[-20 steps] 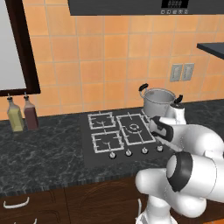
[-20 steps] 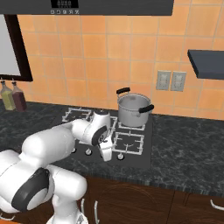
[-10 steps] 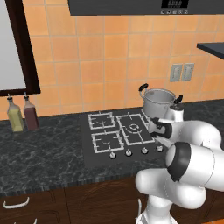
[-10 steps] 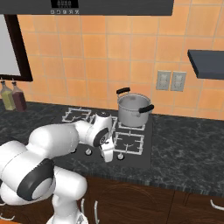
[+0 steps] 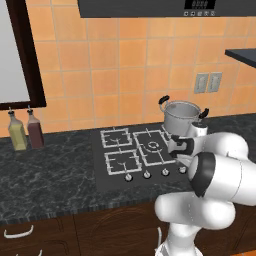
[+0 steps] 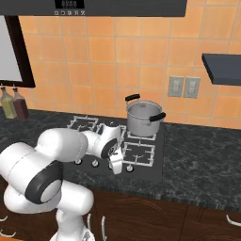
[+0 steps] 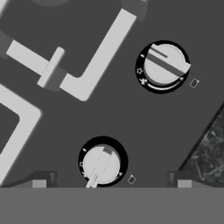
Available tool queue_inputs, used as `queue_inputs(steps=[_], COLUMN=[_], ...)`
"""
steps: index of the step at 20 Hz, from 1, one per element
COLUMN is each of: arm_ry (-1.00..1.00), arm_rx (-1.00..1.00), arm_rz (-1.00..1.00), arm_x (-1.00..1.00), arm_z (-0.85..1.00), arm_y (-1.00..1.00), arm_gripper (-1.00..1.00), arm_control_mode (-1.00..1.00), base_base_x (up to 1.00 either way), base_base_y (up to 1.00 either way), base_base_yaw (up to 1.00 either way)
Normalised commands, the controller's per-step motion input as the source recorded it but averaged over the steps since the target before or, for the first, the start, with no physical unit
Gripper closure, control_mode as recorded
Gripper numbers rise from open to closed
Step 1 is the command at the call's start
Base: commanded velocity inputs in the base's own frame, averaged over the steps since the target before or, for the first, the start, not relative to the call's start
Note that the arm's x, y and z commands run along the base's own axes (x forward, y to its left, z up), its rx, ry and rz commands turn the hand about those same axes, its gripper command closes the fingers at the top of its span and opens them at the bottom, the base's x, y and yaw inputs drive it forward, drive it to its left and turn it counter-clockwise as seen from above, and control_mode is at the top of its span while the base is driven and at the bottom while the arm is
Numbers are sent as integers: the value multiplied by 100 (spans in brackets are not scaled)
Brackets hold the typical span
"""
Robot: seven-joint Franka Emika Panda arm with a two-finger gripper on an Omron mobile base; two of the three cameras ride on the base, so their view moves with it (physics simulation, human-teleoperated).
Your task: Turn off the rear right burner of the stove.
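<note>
Left base view: the stove (image 5: 107, 172) lies in the dark worktop (image 5: 45, 175); a pot (image 5: 182, 116) covers its rear right burner.

Hand view: the fingers (image 7: 109, 181) spread wide, empty, over a knob (image 7: 101, 164).

— What sits on the table (image 5: 50, 175)?
— The stove (image 5: 117, 177), set in mid-table, and two bottles (image 5: 26, 131) against its rear edge, well left of the stove.
</note>
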Motion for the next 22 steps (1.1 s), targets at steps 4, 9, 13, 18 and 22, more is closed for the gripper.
queue_inputs(steps=[4, 9, 13, 18, 22], arm_ry=[0, -1, -1, -7, -8], arm_rx=[0, 0, 0, -1, 0], arm_rz=[0, 0, 0, 0, 0], arm_x=[9, 14, -1, -10, 0], arm_z=[-12, -9, -14, -19, -15], arm_y=[0, 0, 0, 0, 0], arm_gripper=[-100, -100, -100, -100, -100], arm_control_mode=[-100, -100, -100, -100, -100], base_base_x=[0, 0, 0, 0, 0], base_base_y=[0, 0, 0, 0, 0], base_base_yaw=[0, 0, 0, 0, 0])
